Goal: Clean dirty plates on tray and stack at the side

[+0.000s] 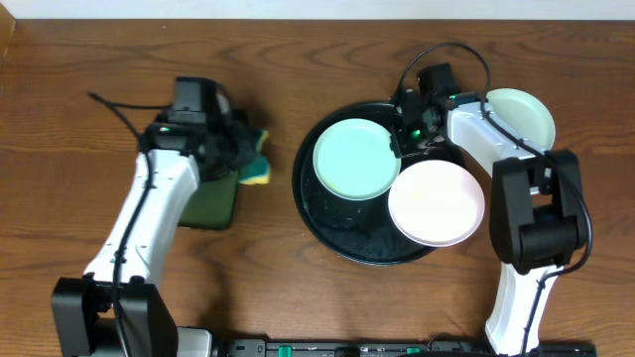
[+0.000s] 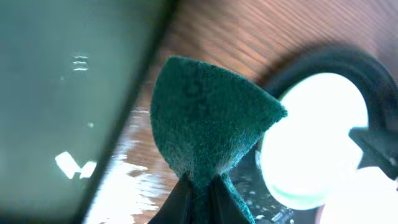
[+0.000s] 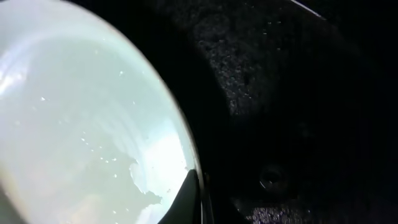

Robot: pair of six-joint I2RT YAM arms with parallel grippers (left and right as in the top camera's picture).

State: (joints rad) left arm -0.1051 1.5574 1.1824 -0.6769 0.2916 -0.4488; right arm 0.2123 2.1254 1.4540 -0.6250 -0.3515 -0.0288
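The round black tray (image 1: 342, 233) holds a pale mint plate (image 1: 353, 159) and a white plate (image 1: 437, 203) that overhangs its right rim. A second mint plate (image 1: 523, 114) lies on the table at the back right. My right gripper (image 1: 401, 142) is shut on the right rim of the mint plate (image 3: 81, 124) on the tray (image 3: 298, 93); one dark finger (image 3: 188, 198) lies over the rim. Left of the tray, my left gripper (image 1: 241, 151) is shut on a green and yellow sponge (image 1: 259, 167), whose green face (image 2: 205, 124) fills the left wrist view above the fingers (image 2: 180, 205).
A small rectangular green tray (image 1: 213, 203) lies under the left arm, left of the sponge, and shows as a green surface (image 2: 56, 106) in the left wrist view. Brown wooden table (image 1: 119, 79) surrounds everything.
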